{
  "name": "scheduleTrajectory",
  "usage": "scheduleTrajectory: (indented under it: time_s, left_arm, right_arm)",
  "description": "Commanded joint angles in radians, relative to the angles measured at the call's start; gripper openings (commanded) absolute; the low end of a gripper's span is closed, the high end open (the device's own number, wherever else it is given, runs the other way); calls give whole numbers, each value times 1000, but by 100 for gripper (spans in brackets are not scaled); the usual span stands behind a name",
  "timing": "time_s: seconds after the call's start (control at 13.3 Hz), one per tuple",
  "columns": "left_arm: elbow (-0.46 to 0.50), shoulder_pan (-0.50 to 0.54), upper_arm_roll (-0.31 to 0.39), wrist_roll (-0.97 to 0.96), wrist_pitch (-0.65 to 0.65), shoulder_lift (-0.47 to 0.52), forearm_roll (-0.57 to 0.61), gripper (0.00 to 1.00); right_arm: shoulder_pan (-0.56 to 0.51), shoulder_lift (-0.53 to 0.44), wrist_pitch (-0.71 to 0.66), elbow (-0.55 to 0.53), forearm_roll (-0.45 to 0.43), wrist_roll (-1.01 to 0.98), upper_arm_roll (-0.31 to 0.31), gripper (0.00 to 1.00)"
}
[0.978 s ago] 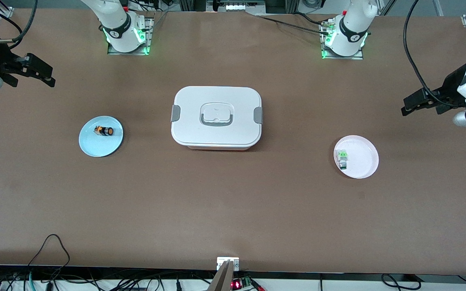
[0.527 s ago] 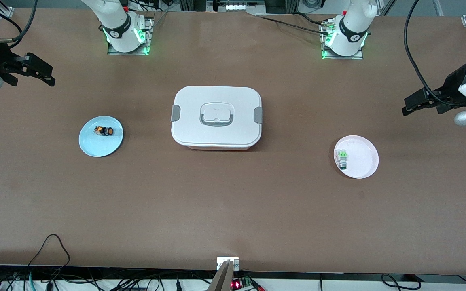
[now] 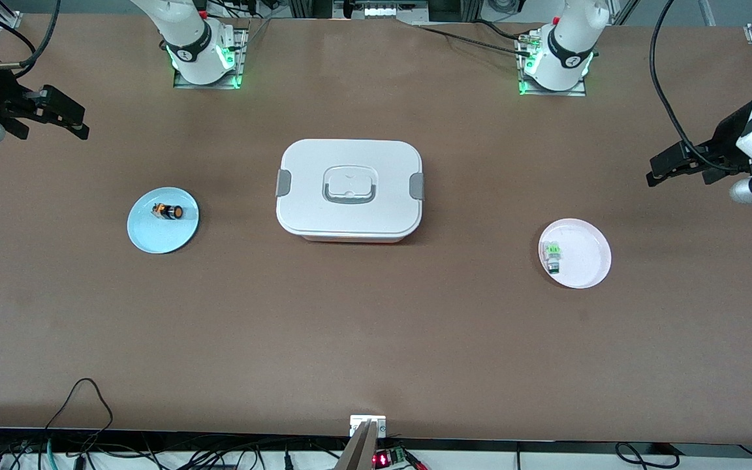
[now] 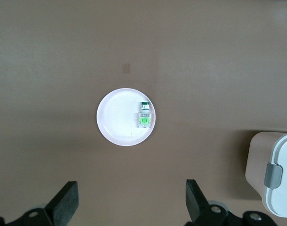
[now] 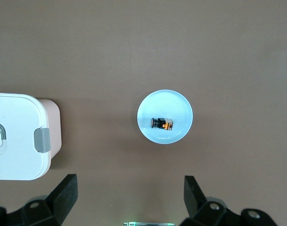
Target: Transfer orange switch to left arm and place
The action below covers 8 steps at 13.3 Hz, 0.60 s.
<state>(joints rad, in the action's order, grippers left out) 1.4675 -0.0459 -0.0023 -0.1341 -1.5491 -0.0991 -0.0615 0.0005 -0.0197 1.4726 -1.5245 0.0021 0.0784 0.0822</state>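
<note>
The orange switch point(image 3: 168, 211) lies on its side on a light blue plate point(image 3: 147, 234) toward the right arm's end of the table; it also shows in the right wrist view point(image 5: 163, 124). The white box point(image 3: 348, 189) with grey latches stands in the table's middle. My right gripper point(image 3: 62, 117) is open and empty, high over the table's edge at the right arm's end. My left gripper point(image 3: 673, 166) is open and empty, high over the left arm's end. Both are well apart from the switch.
A pale pink plate point(image 3: 585, 261) holds a green-and-white switch point(image 3: 552, 254) toward the left arm's end; both show in the left wrist view point(image 4: 144, 117). The box edge shows in both wrist views point(image 4: 280, 179) point(image 5: 20, 136). Cables hang at the table's near edge.
The left gripper has not shifted. Everything else stands as before.
</note>
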Motion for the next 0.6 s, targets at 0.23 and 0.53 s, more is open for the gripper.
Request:
scheduleTrajectory:
  time_s: [0.23,0.53]
  left_arm:
    - [-9,-11,8,7,7,7,11,100]
    - [-9,-11,5,7,7,7,11,100]
  right_arm:
    - [-8,3,-3,14,-1,-6,5,100]
    - [-7,-3,-5,15,-2,4,10,100]
